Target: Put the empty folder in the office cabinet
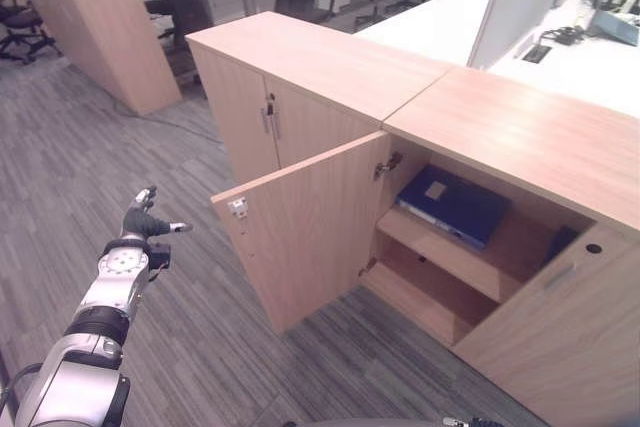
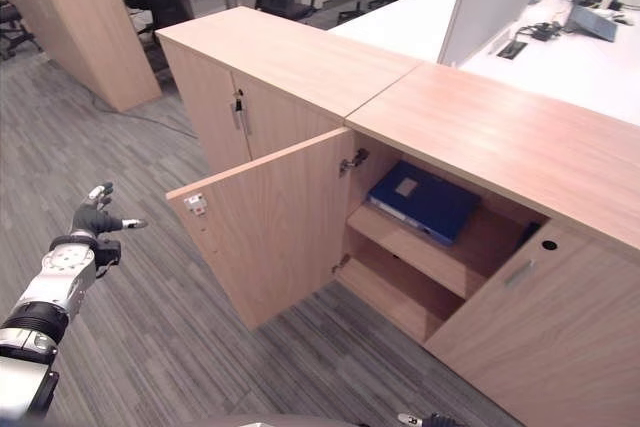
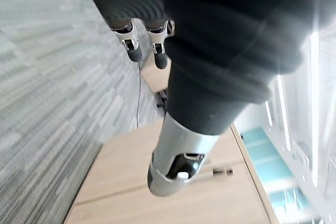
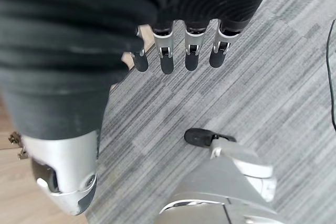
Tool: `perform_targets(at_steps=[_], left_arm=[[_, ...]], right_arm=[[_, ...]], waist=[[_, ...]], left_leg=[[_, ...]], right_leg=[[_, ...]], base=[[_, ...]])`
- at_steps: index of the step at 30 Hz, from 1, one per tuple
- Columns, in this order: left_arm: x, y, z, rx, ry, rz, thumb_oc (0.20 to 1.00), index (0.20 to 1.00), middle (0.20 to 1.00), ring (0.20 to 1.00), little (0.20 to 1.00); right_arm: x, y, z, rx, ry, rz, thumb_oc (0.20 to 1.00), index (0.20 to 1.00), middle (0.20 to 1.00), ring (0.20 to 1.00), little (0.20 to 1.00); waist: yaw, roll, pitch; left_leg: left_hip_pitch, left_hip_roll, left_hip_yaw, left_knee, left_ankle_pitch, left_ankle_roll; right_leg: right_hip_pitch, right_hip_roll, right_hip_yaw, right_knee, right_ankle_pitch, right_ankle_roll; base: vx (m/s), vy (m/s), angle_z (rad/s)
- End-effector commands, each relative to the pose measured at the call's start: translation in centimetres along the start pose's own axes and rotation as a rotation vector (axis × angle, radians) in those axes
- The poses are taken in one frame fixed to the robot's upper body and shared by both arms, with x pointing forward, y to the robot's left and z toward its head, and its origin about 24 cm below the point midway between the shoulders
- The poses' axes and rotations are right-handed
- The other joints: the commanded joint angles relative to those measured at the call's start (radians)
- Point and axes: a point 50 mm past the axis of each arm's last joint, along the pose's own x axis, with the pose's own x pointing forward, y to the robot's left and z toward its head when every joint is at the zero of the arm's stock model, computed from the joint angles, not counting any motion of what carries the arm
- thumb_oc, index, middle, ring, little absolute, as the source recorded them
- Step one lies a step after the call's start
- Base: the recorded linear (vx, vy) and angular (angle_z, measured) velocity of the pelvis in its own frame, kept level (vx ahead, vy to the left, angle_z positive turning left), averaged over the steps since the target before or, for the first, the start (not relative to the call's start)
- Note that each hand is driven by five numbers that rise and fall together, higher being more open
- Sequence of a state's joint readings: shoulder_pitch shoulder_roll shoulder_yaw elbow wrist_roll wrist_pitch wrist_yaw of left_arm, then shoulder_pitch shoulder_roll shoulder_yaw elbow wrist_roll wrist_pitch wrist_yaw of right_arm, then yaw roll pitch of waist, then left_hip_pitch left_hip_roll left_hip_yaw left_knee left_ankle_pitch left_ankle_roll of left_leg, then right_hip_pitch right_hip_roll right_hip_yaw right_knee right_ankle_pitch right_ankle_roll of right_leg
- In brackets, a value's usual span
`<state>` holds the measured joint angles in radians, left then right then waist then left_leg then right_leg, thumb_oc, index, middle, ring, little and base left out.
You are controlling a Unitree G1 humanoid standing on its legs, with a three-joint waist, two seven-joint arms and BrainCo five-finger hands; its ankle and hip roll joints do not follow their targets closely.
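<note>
A blue folder [image 1: 452, 205] lies flat on the upper shelf inside the wooden office cabinet [image 1: 520, 127]. The cabinet's left door [image 1: 300, 237] swings wide open towards me, while its right door [image 1: 570, 327] is closed. My left hand [image 1: 140, 222] is raised over the floor, well left of the open door, open and empty; its fingers [image 3: 134, 45] hang relaxed in the left wrist view. In the right wrist view my right hand [image 4: 176, 56] hangs above the grey floor with straight fingers and holds nothing.
A second cabinet [image 1: 300, 67] with closed doors adjoins the open one on the left. Another wooden cabinet [image 1: 100, 27] stands at the far left. Office chairs [image 1: 185, 2] and white desks [image 1: 590, 57] with a divider lie behind. Grey carpet [image 1: 200, 347] lies before the cabinets.
</note>
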<state>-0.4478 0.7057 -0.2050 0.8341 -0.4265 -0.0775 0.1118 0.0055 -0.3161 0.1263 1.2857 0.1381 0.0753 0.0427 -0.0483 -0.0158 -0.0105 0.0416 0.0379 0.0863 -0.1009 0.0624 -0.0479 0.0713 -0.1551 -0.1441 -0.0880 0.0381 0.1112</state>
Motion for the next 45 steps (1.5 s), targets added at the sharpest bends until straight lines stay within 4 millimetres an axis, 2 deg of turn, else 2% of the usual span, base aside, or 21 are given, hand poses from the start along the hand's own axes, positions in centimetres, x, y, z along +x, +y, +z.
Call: perform_targets(at_steps=[1, 6, 9, 16, 22, 28, 32, 33, 35, 38, 41, 42, 44, 45], left_arm=[[2.2, 0.8, 6.3, -0.133, -0.150, 0.044, 1.000, 1.000, 1.000, 1.000, 1.000], [2.4, -2.1, 7.6, -0.163, -0.183, -0.085, 1.000, 1.000, 1.000, 1.000, 1.000], [2.1, -4.7, 8.5, -0.148, -0.216, -0.205, 1.000, 1.000, 1.000, 1.000, 1.000], [1.7, -7.8, 9.3, -0.091, -0.241, -0.329, 1.000, 1.000, 1.000, 1.000, 1.000], [1.3, -10.2, 8.5, -0.151, -0.212, -0.376, 1.000, 1.000, 1.000, 1.000, 1.000], [-0.6, -14.3, 7.0, -0.161, -0.191, -0.517, 1.000, 1.000, 1.000, 1.000, 1.000], [-1.4, -15.8, 6.2, -0.174, -0.175, -0.555, 1.000, 1.000, 1.000, 1.000, 1.000], [-2.7, -17.4, 5.7, -0.177, -0.187, -0.611, 1.000, 1.000, 1.000, 1.000, 1.000], [-4.6, -18.6, 5.2, -0.240, -0.204, -0.693, 1.000, 1.000, 1.000, 1.000, 1.000], [-8.3, -19.6, 3.6, -0.415, -0.163, -0.878, 1.000, 1.000, 1.000, 1.000, 1.000], [-11.8, -20.5, 2.9, -0.495, -0.132, -1.055, 1.000, 1.000, 1.000, 1.000, 1.000], [-13.0, -20.8, 2.3, -0.512, -0.104, -1.121, 1.000, 1.000, 1.000, 1.000, 1.000], [-14.1, -20.9, 2.1, -0.509, -0.089, -1.186, 1.000, 1.000, 1.000, 1.000, 1.000], [-14.9, -21.2, 1.6, -0.488, -0.063, -1.241, 1.000, 1.000, 1.000, 1.000, 1.000]], right_arm=[[-0.1, -1.6, 1.0, -0.011, -0.013, -0.039, 1.000, 1.000, 1.000, 1.000, 1.000], [-0.1, -1.5, 1.0, -0.011, -0.009, -0.031, 1.000, 1.000, 1.000, 1.000, 1.000], [0.0, -1.3, 1.0, -0.013, -0.002, -0.017, 1.000, 1.000, 1.000, 1.000, 1.000], [0.0, -0.8, 0.5, -0.025, 0.022, 0.006, 1.000, 1.000, 1.000, 1.000, 1.000], [0.0, -0.6, 0.5, -0.027, 0.019, 0.007, 1.000, 1.000, 1.000, 1.000, 1.000], [0.1, -0.2, 0.5, -0.028, 0.020, 0.017, 1.000, 1.000, 1.000, 1.000, 1.000], [0.1, -0.1, 0.6, -0.029, 0.017, 0.019, 1.000, 1.000, 1.000, 1.000, 1.000], [0.1, 0.1, 1.0, -0.021, 0.007, 0.016, 1.000, 1.000, 1.000, 1.000, 1.000], [0.1, 0.3, 1.6, -0.025, -0.010, 0.017, 1.000, 1.000, 1.000, 1.000, 1.000], [0.2, 0.6, 1.9, -0.043, -0.014, 0.025, 1.000, 1.000, 1.000, 1.000, 1.000], [0.2, 1.0, 1.4, -0.080, 0.009, 0.037, 1.000, 1.000, 1.000, 1.000, 1.000], [0.2, 1.2, 1.2, -0.150, 0.026, 0.045, 1.000, 1.000, 1.000, 1.000, 1.000], [0.2, 1.2, 0.8, -0.252, 0.049, 0.050, 1.000, 1.000, 1.000, 1.000, 1.000], [0.2, 1.8, 0.7, -0.396, 0.079, 0.074, 1.000, 1.000, 1.000, 1.000, 1.000]], waist=[[-0.001, -0.001, 0.001], [-0.013, -0.012, 0.003], [-0.022, -0.022, 0.007], [-0.032, -0.037, 0.008], [-0.038, -0.049, 0.008], [-0.037, -0.061, 0.007], [-0.035, -0.064, 0.009], [-0.031, -0.067, 0.014], [-0.024, -0.069, 0.021], [-0.013, -0.068, 0.028], [-0.002, -0.065, 0.035], [0.005, -0.065, 0.039], [0.010, -0.066, 0.042], [0.019, -0.068, 0.045]], left_leg=[[0.029, -0.035, -0.007, 0.014, -0.122, 0.034], [0.033, -0.046, 0.019, 0.014, -0.129, 0.046], [0.035, -0.054, 0.031, 0.014, -0.133, 0.054], [0.036, -0.059, 0.045, 0.014, -0.138, 0.061], [0.033, -0.059, 0.046, 0.014, -0.138, 0.062], [0.034, -0.059, 0.045, 0.014, -0.141, 0.064], [0.033, -0.058, 0.043, 0.014, -0.140, 0.065], [0.031, -0.057, 0.038, 0.014, -0.140, 0.065], [0.027, -0.058, 0.031, 0.014, -0.140, 0.066], [0.026, -0.060, 0.028, 0.014, -0.144, 0.068], [0.024, -0.062, 0.021, 0.014, -0.146, 0.071], [0.023, -0.063, 0.020, 0.014, -0.147, 0.073], [0.022, -0.063, 0.018, 0.014, -0.146, 0.073], [0.021, -0.063, 0.016, 0.014, -0.147, 0.075]], right_leg=[[-0.060, -0.097, -0.019, 0.070, 0.027, 0.101], [-0.077, -0.105, -0.007, 0.065, 0.052, 0.111], [-0.088, -0.112, -0.001, 0.064, 0.068, 0.119], [-0.096, -0.117, -0.001, 0.056, 0.086, 0.126], [-0.097, -0.115, -0.002, 0.050, 0.085, 0.124], [-0.091, -0.116, -0.009, 0.046, 0.086, 0.123], [-0.090, -0.116, -0.012, 0.045, 0.083, 0.121], [-0.090, -0.115, -0.017, 0.046, 0.080, 0.119], [-0.089, -0.113, -0.022, 0.046, 0.077, 0.117], [-0.088, -0.112, -0.023, 0.045, 0.077, 0.117], [-0.087, -0.113, -0.024, 0.047, 0.079, 0.116], [-0.085, -0.113, -0.025, 0.046, 0.080, 0.116], [-0.084, -0.114, -0.026, 0.045, 0.080, 0.116], [-0.082, -0.115, -0.029, 0.044, 0.082, 0.116]], base=[[-0.03, 0.052, -0.21], [-0.03, 0.040, -0.18], [-0.03, 0.023, -0.03], [-0.01, 0.005, -0.08], [0.00, 0.000, 0.00], [0.00, 0.000, 0.00], [0.00, 0.000, 0.00], [0.00, 0.000, 0.00], [0.00, 0.000, 0.00], [0.00, 0.000, 0.00], [0.00, 0.000, 0.00], [0.00, 0.000, 0.00], [0.00, 0.000, -0.02], [0.00, -0.010, -0.04]])
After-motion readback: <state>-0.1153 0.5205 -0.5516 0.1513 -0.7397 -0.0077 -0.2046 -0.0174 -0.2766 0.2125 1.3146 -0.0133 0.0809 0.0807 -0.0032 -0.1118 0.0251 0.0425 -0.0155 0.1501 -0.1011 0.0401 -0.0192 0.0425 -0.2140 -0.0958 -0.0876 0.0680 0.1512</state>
